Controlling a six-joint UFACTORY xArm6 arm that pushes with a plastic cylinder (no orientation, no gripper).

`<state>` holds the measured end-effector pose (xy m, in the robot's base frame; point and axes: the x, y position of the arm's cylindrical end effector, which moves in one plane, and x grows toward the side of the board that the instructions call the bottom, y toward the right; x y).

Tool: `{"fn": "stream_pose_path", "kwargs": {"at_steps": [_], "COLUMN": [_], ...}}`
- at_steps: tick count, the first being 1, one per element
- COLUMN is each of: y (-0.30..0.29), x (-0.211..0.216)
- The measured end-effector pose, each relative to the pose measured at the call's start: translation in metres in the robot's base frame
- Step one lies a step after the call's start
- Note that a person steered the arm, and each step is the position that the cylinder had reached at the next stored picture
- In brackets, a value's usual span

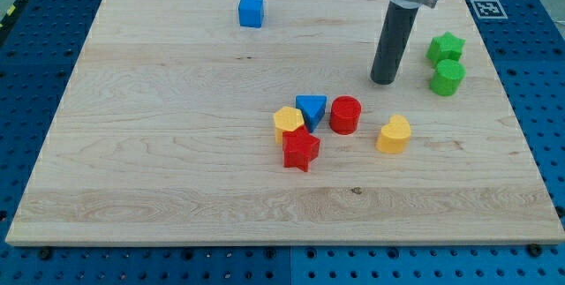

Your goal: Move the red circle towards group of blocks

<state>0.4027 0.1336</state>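
The red circle (345,115) sits near the board's middle, right beside the blue triangle (311,108). That triangle touches a yellow hexagon-like block (288,123) and a red star (301,149), forming a cluster. A yellow heart-like block (395,134) lies just right of the red circle. My tip (384,81) rests on the board up and to the right of the red circle, apart from it.
A green star (446,48) and a green cylinder (448,77) stand at the view's right, close to my rod. A blue cube (252,11) sits near the top edge. The wooden board (132,161) lies on a blue perforated table.
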Motion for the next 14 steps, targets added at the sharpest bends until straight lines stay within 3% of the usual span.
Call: {"fn": "stream_pose_path", "kwargs": {"at_steps": [3,4,5,8,9,14], "y": [0.0,0.0,-0.003,-0.033,-0.041,-0.055], "x": [0.0,0.013,0.054,0.061,0.102,0.094]}}
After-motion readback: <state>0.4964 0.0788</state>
